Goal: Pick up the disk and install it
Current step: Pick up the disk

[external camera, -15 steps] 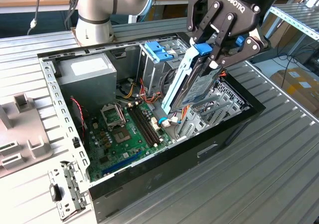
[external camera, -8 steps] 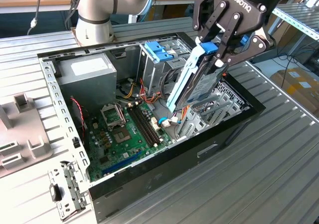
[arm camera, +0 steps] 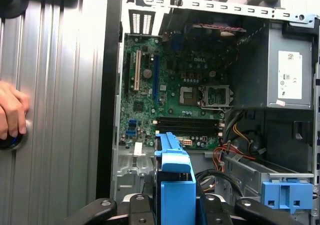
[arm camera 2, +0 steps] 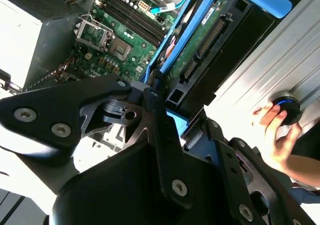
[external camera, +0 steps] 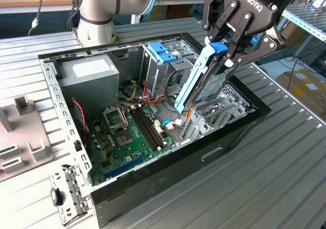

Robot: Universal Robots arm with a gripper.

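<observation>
Gripper (external camera: 227,56) clenched on the disk (external camera: 201,84).
Disk hangs tilted over the open computer case (external camera: 168,180), near the grey drive cage (external camera: 153,75).

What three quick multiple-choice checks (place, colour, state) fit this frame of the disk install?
1. Where is the disk?
A. held tilted over the open case
B. lying flat outside it
C. fully seated inside it
2. What colour frames its dark body?
A. red
B. blue
C. yellow
3. What is the pincer doing?
A. open, empty
B. open, just touching the disk
C. shut on the disk

Answers:
1 A: in the exterior view, it slants with its lower end over the case interior.
2 B: bright blue plastic runs along its edges.
3 C: it clamps the disk's upper end.
</observation>
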